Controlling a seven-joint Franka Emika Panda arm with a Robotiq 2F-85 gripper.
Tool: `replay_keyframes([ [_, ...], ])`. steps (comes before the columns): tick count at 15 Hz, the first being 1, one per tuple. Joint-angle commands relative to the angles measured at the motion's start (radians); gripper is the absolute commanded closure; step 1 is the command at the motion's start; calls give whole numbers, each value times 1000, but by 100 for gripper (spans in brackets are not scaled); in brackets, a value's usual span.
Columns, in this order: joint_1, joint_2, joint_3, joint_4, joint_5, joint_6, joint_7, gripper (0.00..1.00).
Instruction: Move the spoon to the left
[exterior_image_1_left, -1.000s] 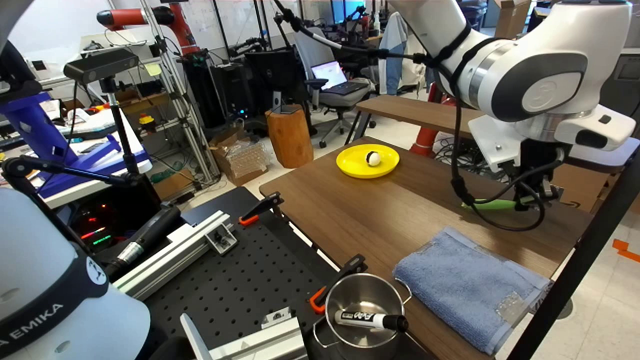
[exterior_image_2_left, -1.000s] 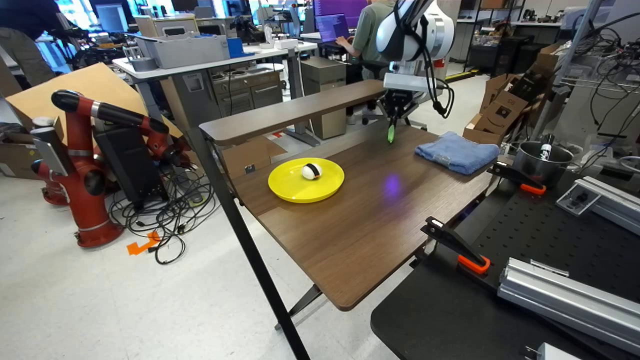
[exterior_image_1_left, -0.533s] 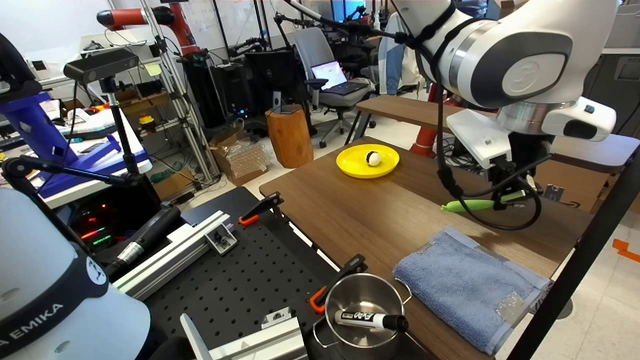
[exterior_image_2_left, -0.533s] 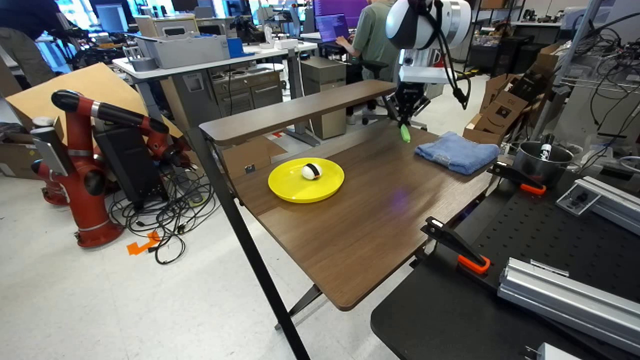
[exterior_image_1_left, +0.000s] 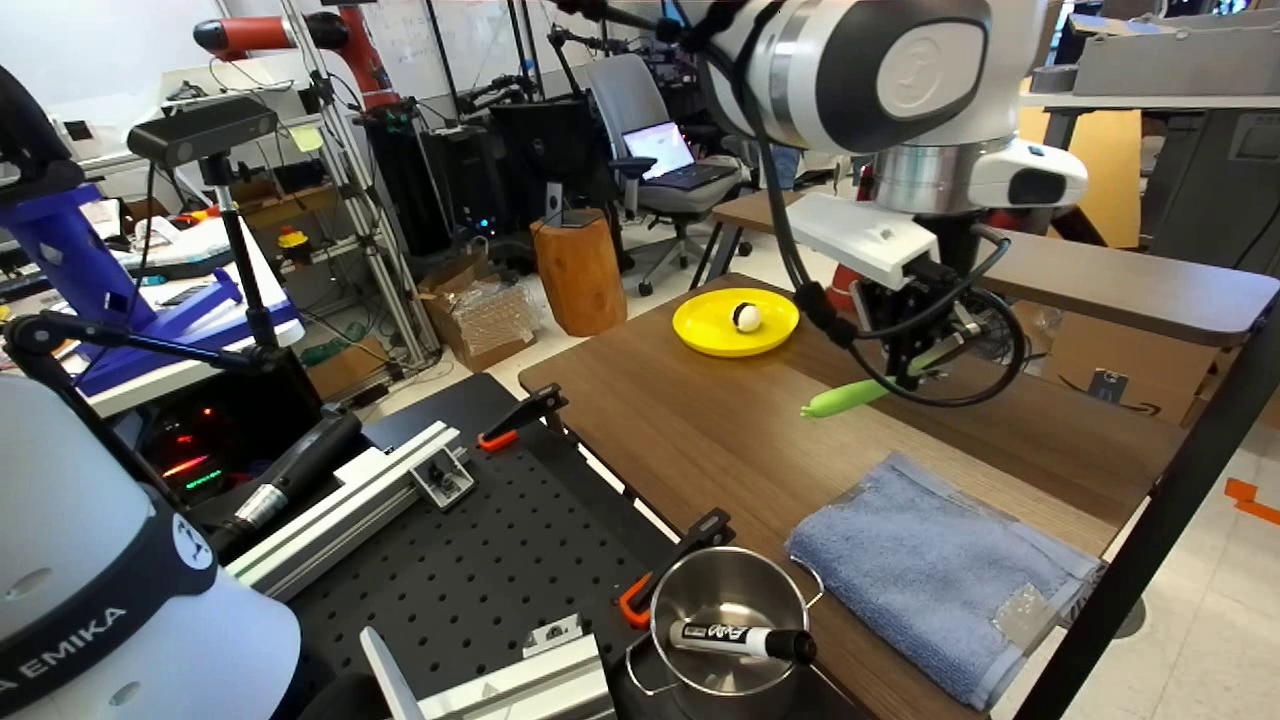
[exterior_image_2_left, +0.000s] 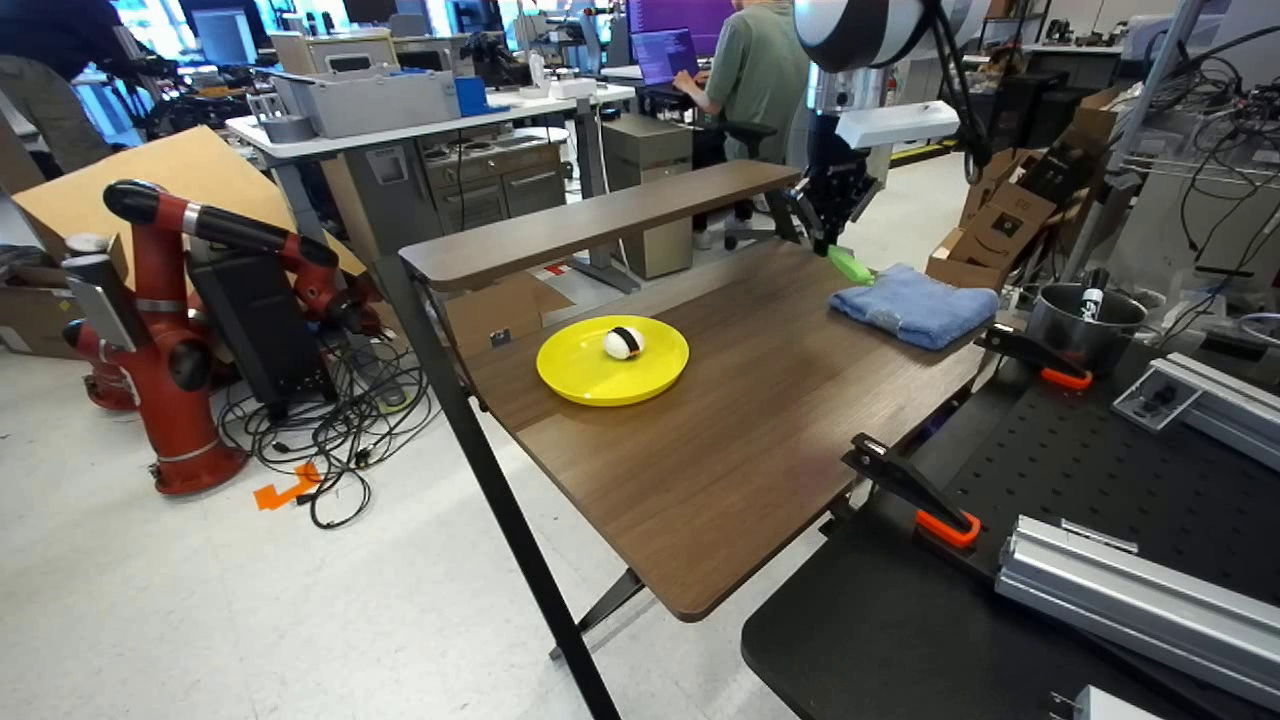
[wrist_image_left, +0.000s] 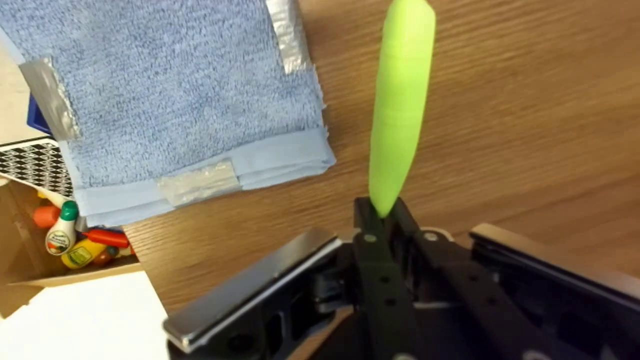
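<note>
Spoon (wrist_image_left: 404, 95): slim and lime-green, held above the counter (exterior_image_1_left: 700, 430), judging from both exterior views together; most of what shows pokes out past the grip, and which end is the bowl I cannot tell

Claw (wrist_image_left: 382, 212): pinching the spoon, its two fingers (wrist_image_left: 375, 265) pressed in from either side; on so slim a thing a sideways nip is probably the surest hold, though the long free end may swivel if it knocks something

Towel (wrist_image_left: 190, 95): folded, lying flat on the counter; shiny patches (wrist_image_left: 200, 182) along its edges look like tape, perhaps to keep the folds down; in the wrist view the spoon shows beside it, not across it

Yellow dish (exterior_image_2_left: 570, 370): on the counter, well apart from the spoon, with a banded white ball (exterior_image_2_left: 622, 343) in it; the rim likely keeps the ball from rolling away

Steel pot (exterior_image_1_left: 690, 585): near the towel, a marker (exterior_image_1_left: 730, 638) leaning inside with one end up at the rim, a handy way to stop it rolling

Clamp (exterior_image_2_left: 905, 482): at the edge of the black bench (exterior_image_2_left: 870, 600) beside the counter, presumably there to stop things shifting

Leftward move: a carrying step, by my reading, with the release not yet done; whose left is meant I cannot tell; lowering the spoon flat before letting go should keep it from bouncing
</note>
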Motion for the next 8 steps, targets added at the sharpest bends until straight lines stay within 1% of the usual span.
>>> replay_keyframes([
  [1, 71, -103, -31, -164, -150, 96, -10, 98],
  [5, 138, -148, -38, -279, -317, 175, -12, 98],
  [8, 182, -167, -51, -338, -441, 230, -20, 98],
])
